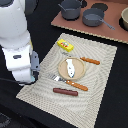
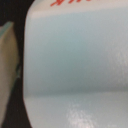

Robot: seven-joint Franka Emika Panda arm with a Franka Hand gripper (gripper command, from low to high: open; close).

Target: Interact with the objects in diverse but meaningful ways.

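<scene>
A pale blue cup-like container [image 2: 75, 55] with red lettering along one edge fills almost the whole wrist view, very close to the camera. No fingers show there. In the exterior view the white arm [image 1: 20, 55] stands over the mat's edge on the exterior view's left, and its body hides the gripper. On the beige mat [image 1: 100, 85] lie a yellow packet [image 1: 65, 46], a tan plate [image 1: 62, 70] carrying a small white oblong piece [image 1: 70, 67], an orange stick [image 1: 90, 61], an orange-handled fork [image 1: 70, 82] and a dark red-brown sausage [image 1: 65, 92].
At the back, a brown board [image 1: 107, 31] holds two grey pots [image 1: 70, 9] [image 1: 94, 19]. A bowl [image 1: 125, 19] sits at the exterior view's right edge. Dark table surrounds the mat.
</scene>
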